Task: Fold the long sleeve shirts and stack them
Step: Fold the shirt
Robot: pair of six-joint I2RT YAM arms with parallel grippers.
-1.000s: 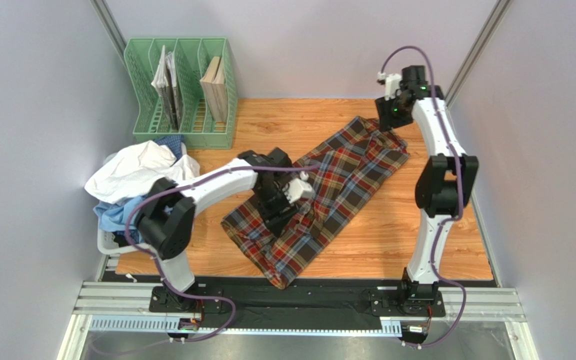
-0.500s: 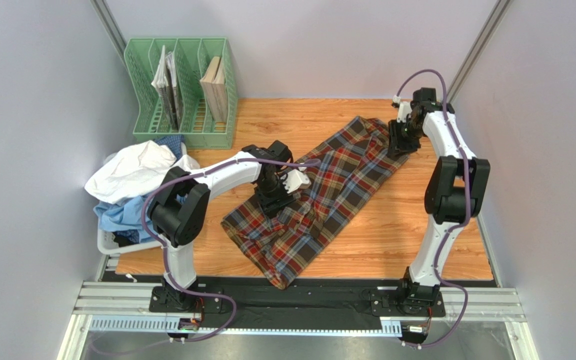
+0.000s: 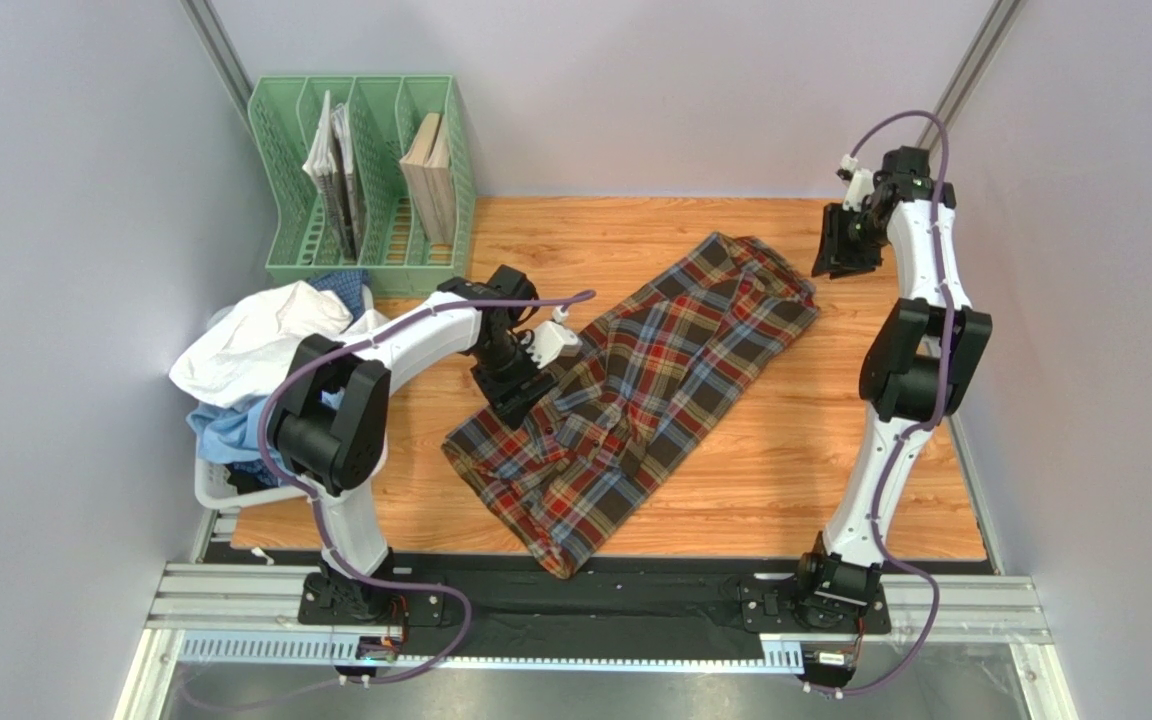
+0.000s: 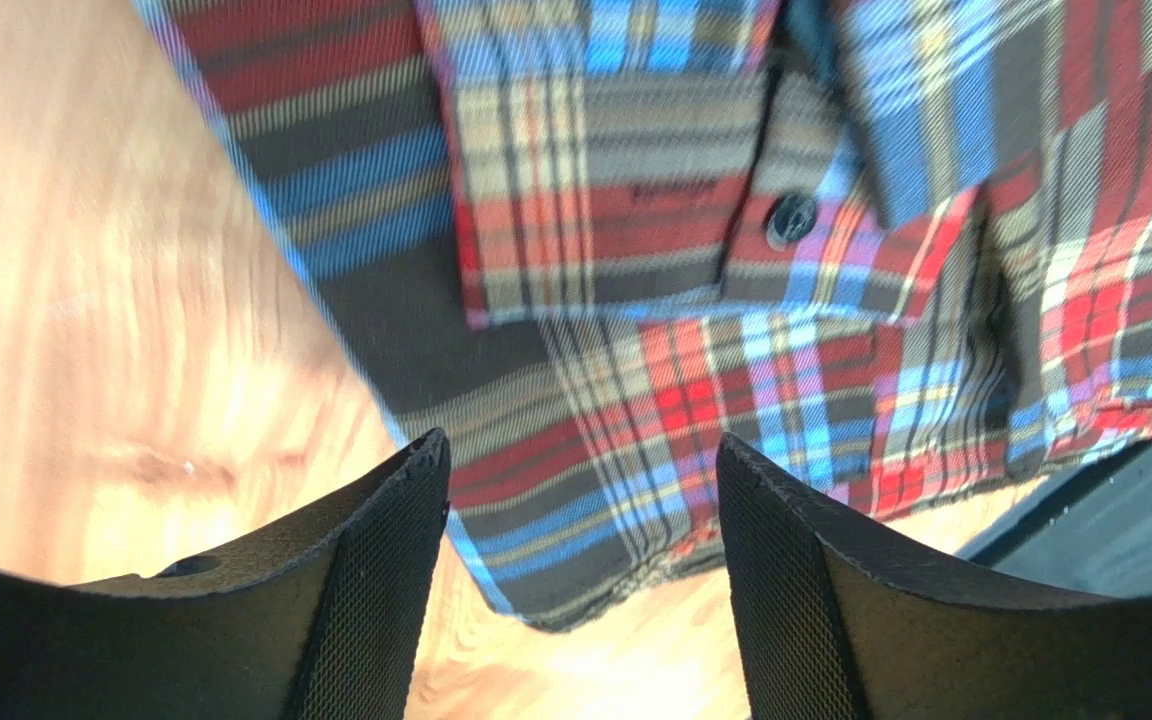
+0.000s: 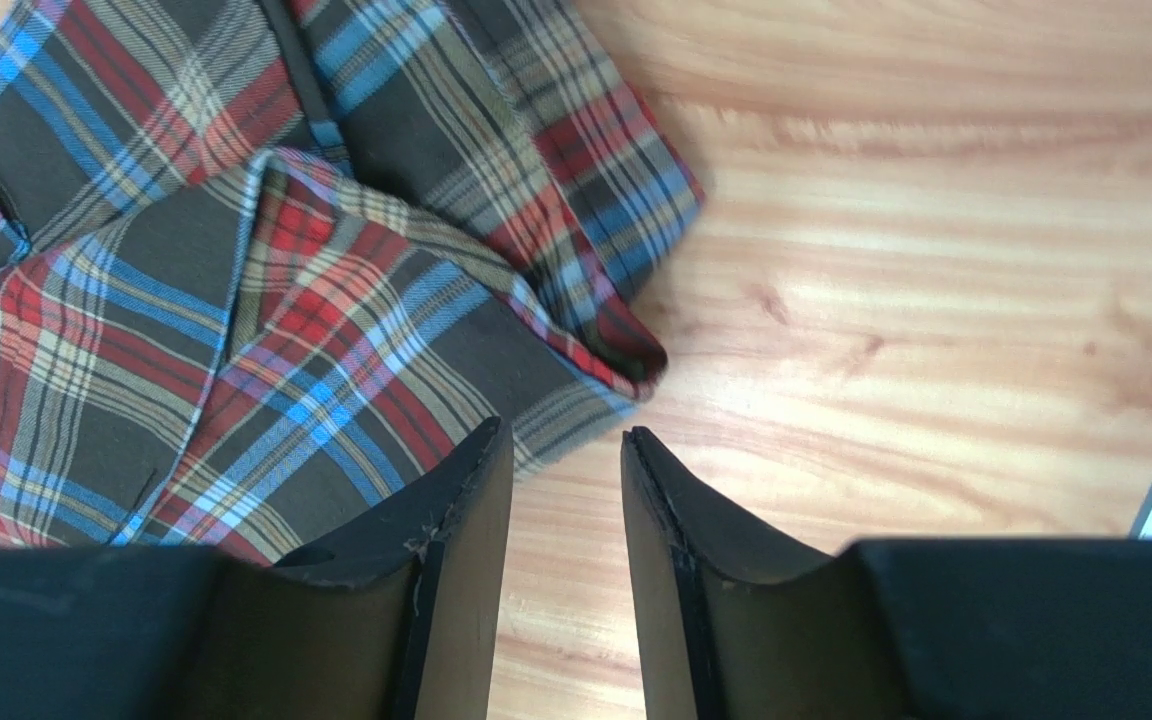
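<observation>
The tartan shirt (image 3: 642, 383) lies flat and diagonal on the wooden table, folded into a long narrow band. My left gripper (image 3: 510, 393) is open and empty, low over the shirt's left edge. In the left wrist view the shirt's (image 4: 687, 225) hem corner and a button cuff lie between and beyond my open left gripper (image 4: 582, 458). My right gripper (image 3: 842, 248) is off the shirt's far right end. In the right wrist view it (image 5: 564, 435) is slightly open over bare wood, empty, with the shirt (image 5: 237, 270) just to its left. A white shirt (image 3: 270, 342) and a light blue shirt (image 3: 237, 428) lie piled at the left.
A green file rack (image 3: 364, 180) with books stands at the back left. The shirt pile rests on a white basket (image 3: 214, 488) at the table's left edge. Grey walls close in both sides. A black rail (image 3: 597, 593) runs along the front.
My left gripper has moved back and left from the shirt's middle to its left edge. My right gripper has moved right, off the shirt's far end, onto bare wood.
</observation>
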